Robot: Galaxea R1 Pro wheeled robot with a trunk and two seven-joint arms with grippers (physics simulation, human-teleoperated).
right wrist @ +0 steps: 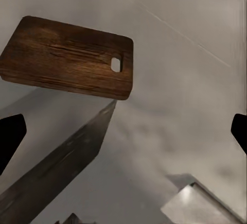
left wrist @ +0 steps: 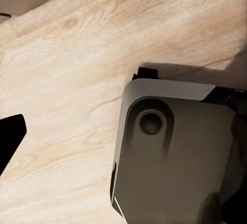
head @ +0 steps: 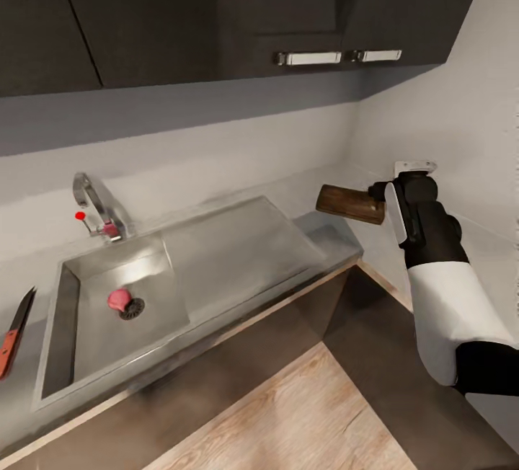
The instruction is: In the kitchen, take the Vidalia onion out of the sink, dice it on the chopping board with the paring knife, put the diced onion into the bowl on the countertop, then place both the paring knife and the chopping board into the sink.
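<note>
The pinkish Vidalia onion (head: pixel 119 300) lies in the sink (head: pixel 94 340) beside the drain. On the countertop (head: pixel 328 228) left of the sink rests the paring knife (head: pixel 16 331), red handle toward me. The brown chopping board (head: pixel 351 204) rests on the counter's right end, right at my right gripper (head: pixel 382 192). In the right wrist view the board (right wrist: pixel 69 59) lies ahead of the right gripper (right wrist: pixel 126 131), whose fingers are spread wide and clear of it. My left gripper (left wrist: pixel 123 131) is open over the floor. The bowl is out of view.
The chrome tap (head: pixel 94 203) with its red knob stands behind the basin, and the steel drainboard (head: pixel 238 246) lies to its right. Dark wall cabinets (head: pixel 238 16) hang overhead. A grey side wall (head: pixel 447 124) closes the right. Pale wood floor (left wrist: pixel 67 80) and my base (left wrist: pixel 175 147) lie below.
</note>
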